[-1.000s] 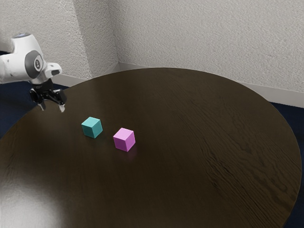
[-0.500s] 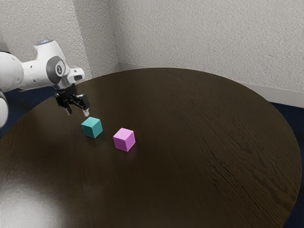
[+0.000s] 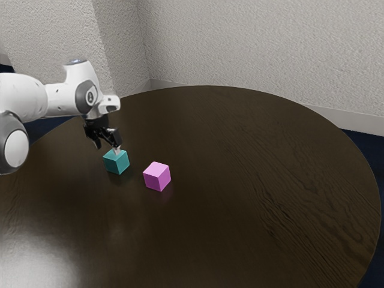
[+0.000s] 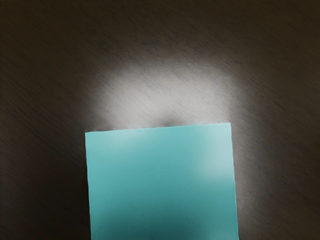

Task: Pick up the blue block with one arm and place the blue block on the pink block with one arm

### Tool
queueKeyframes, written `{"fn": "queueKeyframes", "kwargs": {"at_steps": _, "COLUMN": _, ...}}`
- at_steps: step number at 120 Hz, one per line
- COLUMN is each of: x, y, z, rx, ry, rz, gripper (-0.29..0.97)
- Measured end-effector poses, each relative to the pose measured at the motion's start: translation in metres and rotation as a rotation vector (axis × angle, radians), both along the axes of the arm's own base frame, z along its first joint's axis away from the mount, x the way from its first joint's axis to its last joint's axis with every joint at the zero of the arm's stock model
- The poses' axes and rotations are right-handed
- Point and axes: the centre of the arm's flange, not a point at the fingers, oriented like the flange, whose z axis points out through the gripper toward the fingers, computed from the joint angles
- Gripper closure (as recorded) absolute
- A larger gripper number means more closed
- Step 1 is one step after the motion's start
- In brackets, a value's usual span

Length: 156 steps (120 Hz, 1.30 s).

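Observation:
A teal-blue block [image 3: 116, 161] rests on the dark round table [image 3: 252, 180], with a pink block [image 3: 157, 176] a short way to its right in the exterior view. My gripper [image 3: 109, 146] hovers just above the blue block, fingers open and pointing down, with nothing between them. In the wrist view the blue block's top face [image 4: 161, 182] looms large right under my hand.
The round table's far edge runs close to a textured white wall corner [image 3: 144, 42]. Wide bare tabletop stretches to the exterior view's right of the pink block. A bright glare patch [image 3: 36, 264] lies on the table's near left.
My arm has swung from the table's left edge rightward and down, bringing the open gripper from well clear of the blocks to just over the blue block. The blocks have not moved.

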Motion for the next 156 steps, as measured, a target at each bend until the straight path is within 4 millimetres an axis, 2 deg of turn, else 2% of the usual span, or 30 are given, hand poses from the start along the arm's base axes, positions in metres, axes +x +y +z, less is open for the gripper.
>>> {"fn": "queueKeyframes", "kwargs": {"at_steps": 35, "x": 0.012, "y": -0.002, "z": -0.032, "rx": 0.028, "ry": 0.028, "rz": -0.056, "gripper": 0.01}}
{"fn": "queueKeyframes", "kwargs": {"at_steps": 62, "x": 0.017, "y": -0.007, "z": -0.046, "rx": 0.025, "ry": 0.035, "rz": -0.075, "gripper": 0.02}}
{"fn": "queueKeyframes", "kwargs": {"at_steps": 80, "x": 0.018, "y": -0.006, "z": -0.050, "rx": 0.025, "ry": 0.037, "rz": -0.064, "gripper": 0.02}}
{"fn": "queueKeyframes", "kwargs": {"at_steps": 124, "x": 0.018, "y": -0.005, "z": -0.052, "rx": 0.026, "ry": 0.040, "rz": -0.042, "gripper": 0.25}}
{"fn": "queueKeyframes", "kwargs": {"at_steps": 156, "x": 0.019, "y": -0.004, "z": -0.047, "rx": 0.031, "ry": 0.034, "rz": -0.028, "gripper": 0.31}}
